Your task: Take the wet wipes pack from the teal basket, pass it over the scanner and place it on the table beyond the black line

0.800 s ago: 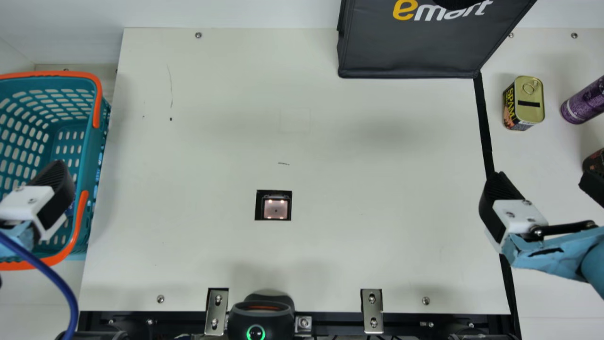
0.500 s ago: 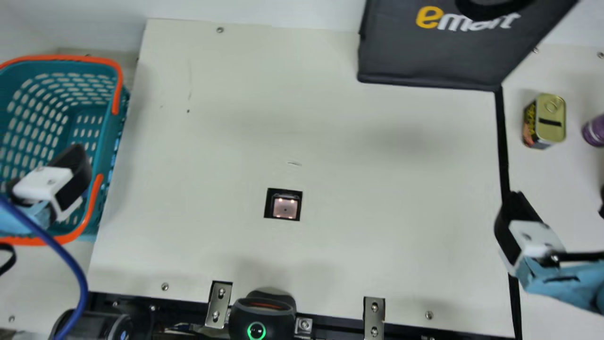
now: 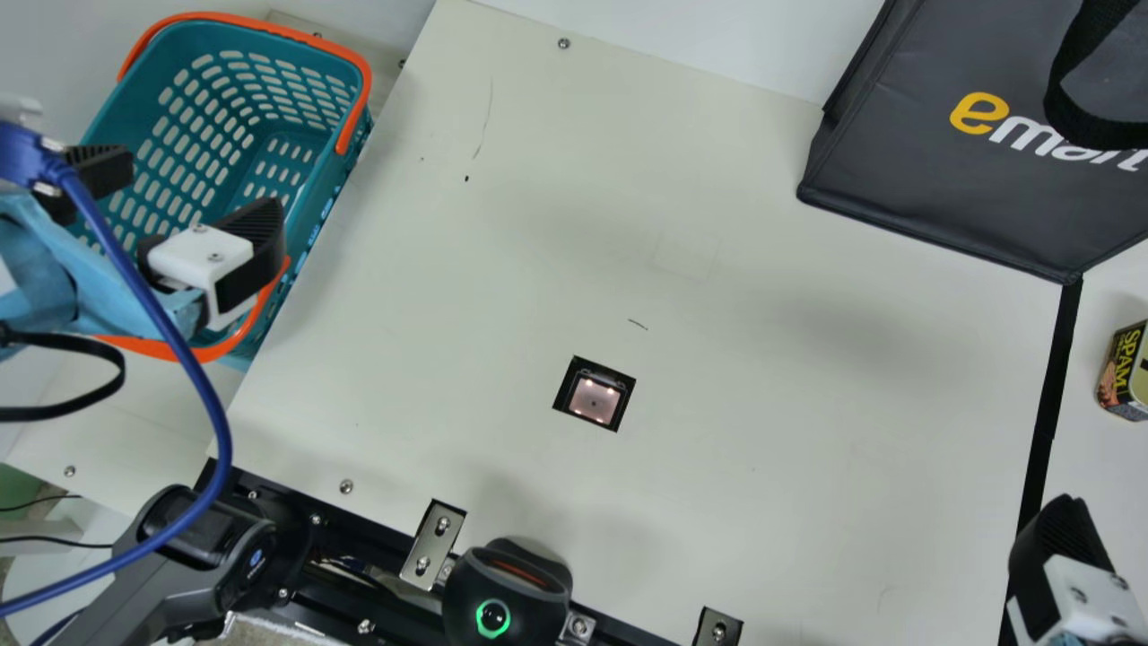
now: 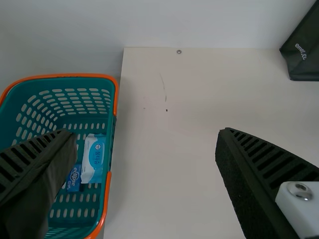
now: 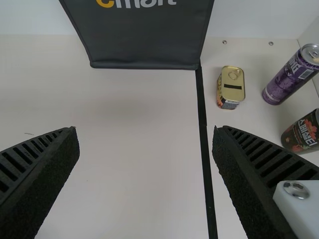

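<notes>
The wet wipes pack point(image 4: 93, 158) lies in the teal basket point(image 3: 309, 206), up by the basket's side wall next to the left edge of the surface point(image 3: 717, 502). A small dark blue packet point(image 4: 74, 178) sits right beside it, on the side away from that wall.

The left hand point(image 3: 202, 187) is above the basket, towards its near end. Its fingers stand wide apart with nothing held between them. The right hand point(image 3: 1063, 547) is over the black line point(image 3: 1054, 386), closer to the near edge of the surface than to the far one, also wide open and with nothing in its grasp.

The scanner point(image 3: 594, 399), a small lit window, is set in the surface, nearer the near edge than the far edge. At the near edge there is a black rounded device point(image 3: 507, 597) with a green ring, a metal bracket point(image 3: 433, 543) just beside it. A dark bag point(image 3: 969, 170) stands at the far edge, one bottom corner at the black line. Beyond the line are a meat tin point(image 3: 1126, 368), a purple can point(image 5: 291, 74) and a dark can point(image 5: 304, 132).
</notes>
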You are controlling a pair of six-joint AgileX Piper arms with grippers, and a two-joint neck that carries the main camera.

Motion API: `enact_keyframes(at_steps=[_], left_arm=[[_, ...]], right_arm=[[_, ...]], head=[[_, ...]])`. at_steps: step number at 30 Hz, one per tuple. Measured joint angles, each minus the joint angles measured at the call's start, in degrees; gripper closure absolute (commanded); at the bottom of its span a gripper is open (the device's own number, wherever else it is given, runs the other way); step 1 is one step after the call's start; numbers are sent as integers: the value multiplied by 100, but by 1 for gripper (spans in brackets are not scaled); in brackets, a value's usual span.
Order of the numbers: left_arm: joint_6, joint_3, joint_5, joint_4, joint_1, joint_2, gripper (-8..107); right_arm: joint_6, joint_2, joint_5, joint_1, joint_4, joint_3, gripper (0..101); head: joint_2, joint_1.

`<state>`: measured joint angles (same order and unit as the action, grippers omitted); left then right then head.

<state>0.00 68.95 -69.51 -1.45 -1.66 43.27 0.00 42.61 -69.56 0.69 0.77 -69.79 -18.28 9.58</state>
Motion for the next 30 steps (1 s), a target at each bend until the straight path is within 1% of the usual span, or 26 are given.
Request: enact_keyframes(at_steps=[22, 30], left_arm=[[0, 0, 11, 11, 13, 0, 9], [-413, -21, 1, 105, 448, 53, 9]], right_arm=[[0, 0, -4, 0, 0, 0, 6], [0, 0, -4, 0, 0, 0, 6]], head=[[9, 0], [9, 0]])
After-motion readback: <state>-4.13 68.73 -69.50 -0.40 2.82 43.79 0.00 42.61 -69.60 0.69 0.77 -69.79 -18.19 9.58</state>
